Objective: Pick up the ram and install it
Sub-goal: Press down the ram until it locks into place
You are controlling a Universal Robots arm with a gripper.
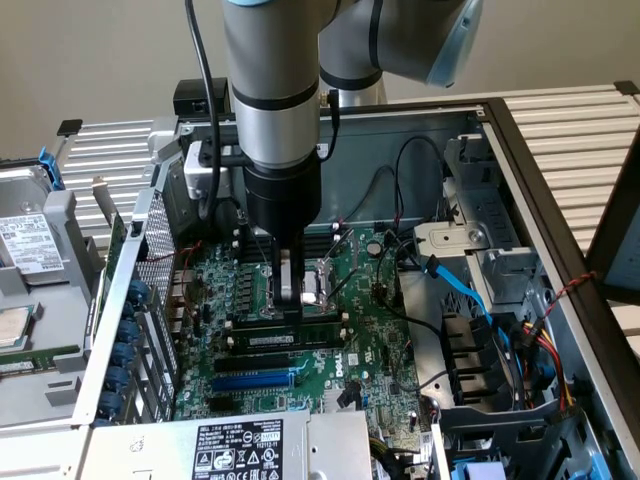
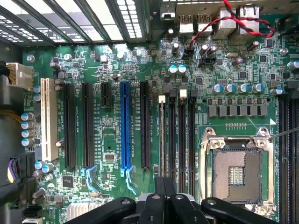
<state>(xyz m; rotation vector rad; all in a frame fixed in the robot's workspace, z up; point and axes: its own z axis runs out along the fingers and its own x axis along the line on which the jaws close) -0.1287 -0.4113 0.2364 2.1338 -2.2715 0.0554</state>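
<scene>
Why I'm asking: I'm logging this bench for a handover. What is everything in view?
computer case: one, grey metal, open, holding everything
motherboard: one, green, on the case floor
ram: two, green with white labels, one on edge along the black memory slots, one in the grey tray at the left
blue slot: one, blue, among black expansion slots
white slot: one, white, outermost of the row
CPU socket: one, silver frame, beside the memory slots
blue cable: one, blue, by the drive bay
arm: one, grey, above the board
tool: one, black, over the memory slots

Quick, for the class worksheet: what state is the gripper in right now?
Gripper: shut, fingers pressed together above the memory slots.
</scene>
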